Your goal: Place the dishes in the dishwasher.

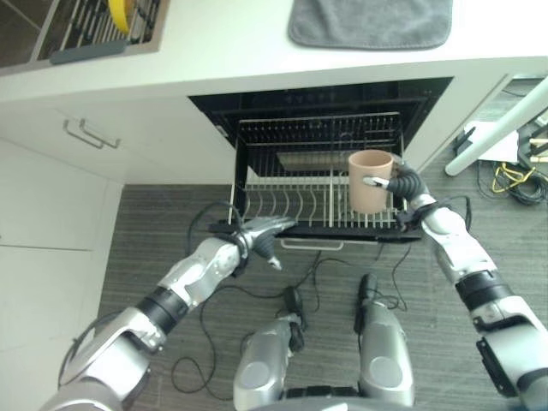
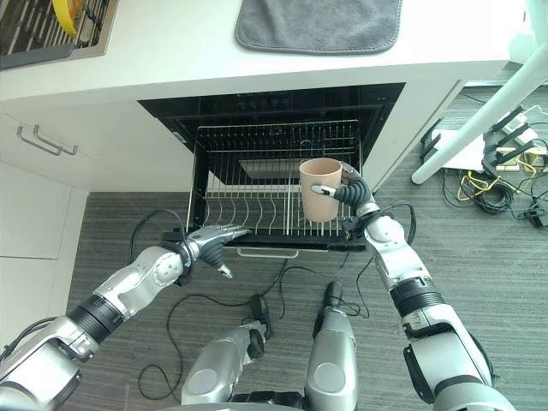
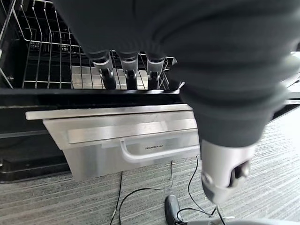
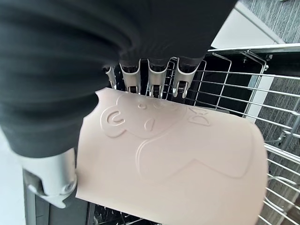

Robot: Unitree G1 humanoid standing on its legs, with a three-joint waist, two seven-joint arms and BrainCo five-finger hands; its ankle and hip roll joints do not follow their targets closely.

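Pink cup held upright, mouth up, in curled right hand directly above pulled-out dishwasher rack, right side; left hand, fingers straight, resting at rack's front edge.

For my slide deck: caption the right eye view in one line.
Right hand holds a pink cup upright over the pulled-out dishwasher rack; left hand rests at its front edge.

bright even light; wrist covers blurred close-up
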